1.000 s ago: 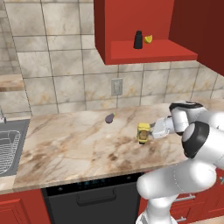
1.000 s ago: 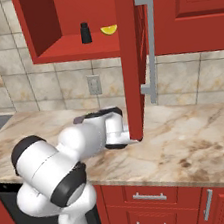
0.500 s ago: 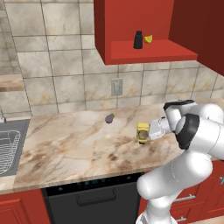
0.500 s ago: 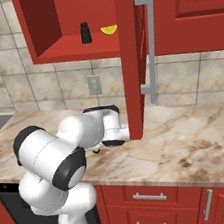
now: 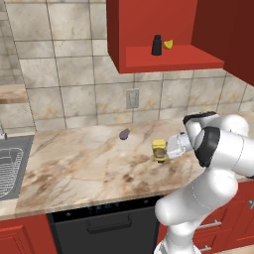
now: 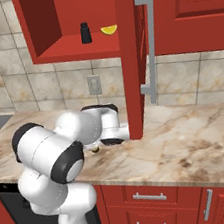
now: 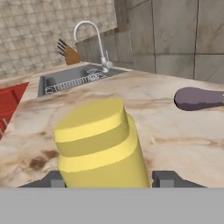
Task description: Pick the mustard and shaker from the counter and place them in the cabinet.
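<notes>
While reaching sideways low over the bench (image 5: 74,166), straddles the mustard (image 5: 158,150) with the pincer (image 5: 166,149). Bottle upright on the marble, right between the jaws. Seen along the hand: yellow cap and body of the mustard (image 7: 100,144) looming large, dead centre in the pincer (image 7: 109,180), one dark fingertip (image 7: 54,180) low on one flank, the other hard by the opposite flank. Hardly any gap on either side, yet cannot tell whether pressing on the bottle or merely bracketing it. No lift: base of the bottle down on the stone.

Past the pincer, farther along the bench toward the tiled wall, a small purple eggplant (image 5: 124,133) lying on its side, well apart from the bottle; same eggplant (image 7: 199,98) off to one side ahead of the fingertips. Far beyond that, a sink (image 7: 65,78) with a curved faucet (image 7: 94,37) and a knife block (image 7: 70,54).

High above the pincer, the cabinet (image 5: 149,25) with its open red niche. Inside, the shaker (image 5: 157,44) standing upright, a lemon wedge (image 5: 168,44) just beside it. From the other side, shaker (image 6: 85,33) and lemon wedge (image 6: 108,30) again together on the niche floor, well above the arm.
</notes>
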Tool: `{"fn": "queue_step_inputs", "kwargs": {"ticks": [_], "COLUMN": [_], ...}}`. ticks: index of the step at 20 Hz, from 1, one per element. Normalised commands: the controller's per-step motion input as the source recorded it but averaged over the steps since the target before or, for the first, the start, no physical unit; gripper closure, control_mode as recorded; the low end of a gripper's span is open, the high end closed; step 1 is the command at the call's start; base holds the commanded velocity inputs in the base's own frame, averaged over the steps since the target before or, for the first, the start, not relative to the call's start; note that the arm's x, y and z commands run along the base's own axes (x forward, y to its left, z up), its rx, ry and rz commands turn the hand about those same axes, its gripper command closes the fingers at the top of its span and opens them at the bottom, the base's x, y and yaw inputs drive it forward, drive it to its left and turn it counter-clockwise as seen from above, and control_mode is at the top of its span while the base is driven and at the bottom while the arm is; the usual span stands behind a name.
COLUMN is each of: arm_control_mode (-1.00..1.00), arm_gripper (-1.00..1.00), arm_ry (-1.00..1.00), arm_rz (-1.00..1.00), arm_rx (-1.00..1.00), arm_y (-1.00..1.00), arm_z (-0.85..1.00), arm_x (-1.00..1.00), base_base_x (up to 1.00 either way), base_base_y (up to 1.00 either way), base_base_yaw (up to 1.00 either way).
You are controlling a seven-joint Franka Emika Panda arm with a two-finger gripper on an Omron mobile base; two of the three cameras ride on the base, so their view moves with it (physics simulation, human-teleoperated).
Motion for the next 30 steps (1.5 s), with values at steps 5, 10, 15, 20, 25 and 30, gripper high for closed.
{"fn": "queue_step_inputs", "kwargs": {"ticks": [5,10,15,20,25,30], "arm_control_mode": [-1.00,-1.00,-1.00,-1.00,-1.00,-1.00], "arm_gripper": [1.00,1.00,1.00,1.00,1.00,1.00], "arm_ry": [-0.25,-0.29,-0.24,-0.16,-0.08,0.01], "arm_rz": [-0.05,-0.14,-0.24,-0.29,-0.28,-0.25], "arm_rx": [0.03,0.03,0.01,0.01,0.00,0.04], "arm_y": [0.17,0.14,0.12,0.17,0.15,0.02], "arm_z": [0.61,0.78,0.87,0.99,1.00,1.00], "arm_x": [-0.27,-0.29,-0.18,-0.03,0.00,0.00], "base_base_x": [0.00,0.00,0.00,0.00,0.00,0.00], "base_base_y": [0.00,0.00,0.00,0.00,0.00,0.00], "base_base_yaw": [0.00,0.00,0.00,0.00,0.00,0.00]}}
